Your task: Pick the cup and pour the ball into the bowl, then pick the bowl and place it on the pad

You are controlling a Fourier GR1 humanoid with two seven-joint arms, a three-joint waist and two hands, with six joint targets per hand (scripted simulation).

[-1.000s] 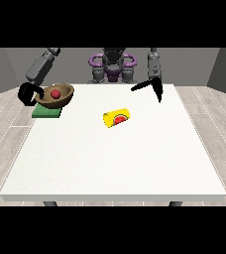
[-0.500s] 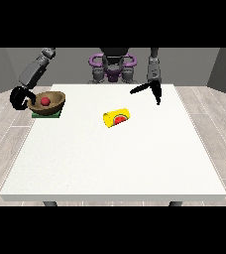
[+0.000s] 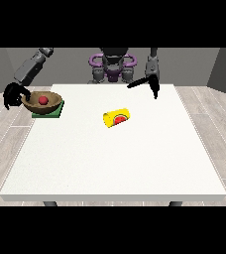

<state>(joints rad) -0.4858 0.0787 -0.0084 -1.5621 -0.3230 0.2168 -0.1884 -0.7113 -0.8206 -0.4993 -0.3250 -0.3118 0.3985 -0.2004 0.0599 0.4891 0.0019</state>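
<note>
Brown bowl [image 3: 42,102] with red ball [image 3: 43,100] inside, resting on green pad [image 3: 48,109] at ten o'clock; hand at the view's left [image 3: 13,95] curled round its rim; yellow cup [image 3: 116,117] on its side at centre; hand at the view's right [image 3: 152,84] raised, spread, at one o'clock. Best to uncurl slowly, withdraw sideways without nudging the bowl.

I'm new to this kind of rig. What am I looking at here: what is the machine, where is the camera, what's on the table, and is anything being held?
The camera stands across a white table and faces a humanoid robot with two arms and black hands. A brown bowl with a red ball inside sits on a green pad. The hand at the view's left curls round the bowl's rim. A yellow cup lies on its side mid-table. The hand at the view's right hangs open, holding nothing.
</note>
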